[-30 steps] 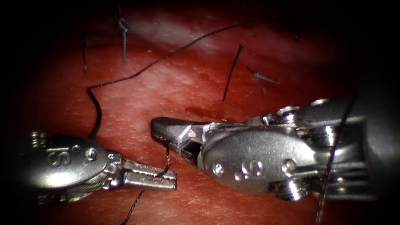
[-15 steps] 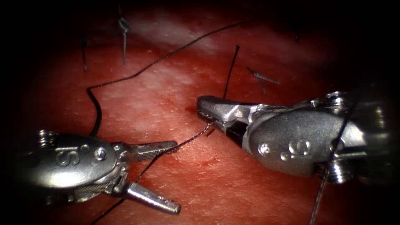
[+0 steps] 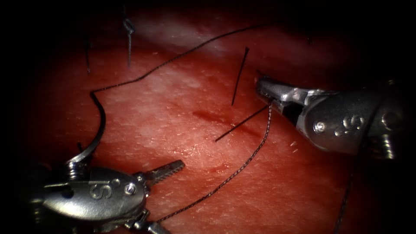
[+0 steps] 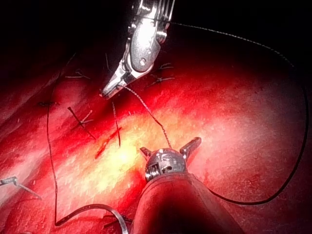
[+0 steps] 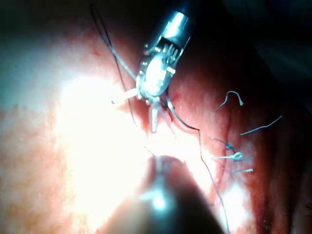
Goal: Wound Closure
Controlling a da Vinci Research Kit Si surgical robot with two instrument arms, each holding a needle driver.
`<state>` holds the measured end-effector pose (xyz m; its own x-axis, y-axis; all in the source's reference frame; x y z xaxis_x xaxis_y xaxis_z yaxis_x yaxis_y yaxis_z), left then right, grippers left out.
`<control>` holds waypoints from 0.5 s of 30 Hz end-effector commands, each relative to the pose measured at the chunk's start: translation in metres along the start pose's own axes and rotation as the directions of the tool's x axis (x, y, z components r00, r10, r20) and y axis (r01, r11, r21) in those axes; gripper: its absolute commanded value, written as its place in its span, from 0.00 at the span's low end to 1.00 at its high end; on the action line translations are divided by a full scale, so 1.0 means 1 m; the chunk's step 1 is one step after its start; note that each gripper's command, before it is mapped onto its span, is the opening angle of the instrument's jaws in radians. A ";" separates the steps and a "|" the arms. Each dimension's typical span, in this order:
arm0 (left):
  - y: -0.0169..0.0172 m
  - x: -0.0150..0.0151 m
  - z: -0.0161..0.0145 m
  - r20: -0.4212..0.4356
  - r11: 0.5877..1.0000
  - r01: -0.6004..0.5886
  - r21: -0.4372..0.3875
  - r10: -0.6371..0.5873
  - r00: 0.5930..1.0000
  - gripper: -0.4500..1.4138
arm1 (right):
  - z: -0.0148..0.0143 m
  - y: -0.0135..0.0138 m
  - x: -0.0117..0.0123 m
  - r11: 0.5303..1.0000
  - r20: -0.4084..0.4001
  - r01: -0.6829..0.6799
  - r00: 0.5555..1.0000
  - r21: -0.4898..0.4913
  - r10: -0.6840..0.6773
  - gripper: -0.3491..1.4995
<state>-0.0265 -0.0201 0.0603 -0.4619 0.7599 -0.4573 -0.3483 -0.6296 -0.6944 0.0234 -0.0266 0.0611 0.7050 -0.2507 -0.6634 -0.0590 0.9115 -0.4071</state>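
While the right hand (image 3: pixel 264 89) grips thread (image 3: pixel 242 162), the left hand (image 3: pixel 167 195) gapes empty; needle (image 3: pixel 97 134) lies free.

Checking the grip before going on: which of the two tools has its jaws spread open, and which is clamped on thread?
The left tool is open, holding nothing. The right tool is shut on the thread.

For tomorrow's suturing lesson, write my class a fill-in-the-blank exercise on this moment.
1. The right tool has its jaws shut on the ____.
2. The left tool has its jaws ____ and holds nothing.
3. The curved needle lies on the ____, held by neither tool.

Missing words: thread; open; tissue.
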 end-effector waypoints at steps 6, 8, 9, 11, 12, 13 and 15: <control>-0.0002 -0.0010 0.0011 0.037 1.000 -0.001 0.008 0.000 0.999 0.62 | 0.0006 -0.0003 0.0005 1.000 -0.003 0.007 1.000 0.000 -0.007 0.00; -0.0002 -0.0013 0.0008 0.050 1.000 -0.004 0.005 0.004 0.999 0.49 | 0.0006 -0.0003 0.0005 1.000 -0.006 0.013 1.000 0.002 -0.013 0.00; -0.0002 -0.0013 0.0008 0.050 1.000 -0.004 0.005 0.004 0.999 0.49 | 0.0006 -0.0003 0.0005 1.000 -0.006 0.013 1.000 0.002 -0.013 0.00; -0.0003 -0.0013 0.0004 0.060 1.000 -0.005 0.002 0.005 0.998 0.41 | 0.0006 -0.0003 0.0005 1.000 -0.006 0.013 1.000 0.002 -0.013 0.00; -0.0003 -0.0012 0.0002 0.061 1.000 -0.004 -0.003 0.004 0.998 0.40 | 0.0006 -0.0003 0.0005 1.000 -0.006 0.013 1.000 0.002 -0.013 0.00; -0.0004 -0.0007 -0.0002 0.061 1.000 -0.001 0.002 0.001 0.998 0.38 | 0.0006 -0.0002 0.0004 1.000 -0.006 0.013 1.000 0.002 -0.013 0.00; -0.0003 -0.0005 -0.0005 0.061 1.000 0.001 0.002 -0.002 0.998 0.31 | 0.0006 -0.0002 0.0004 1.000 -0.006 0.013 1.000 0.002 -0.013 0.00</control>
<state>-0.0252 -0.0198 0.0598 -0.5109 0.7494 -0.4212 -0.3524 -0.6295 -0.6925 0.0236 -0.0267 0.0609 0.7024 -0.2637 -0.6612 -0.0484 0.9090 -0.4140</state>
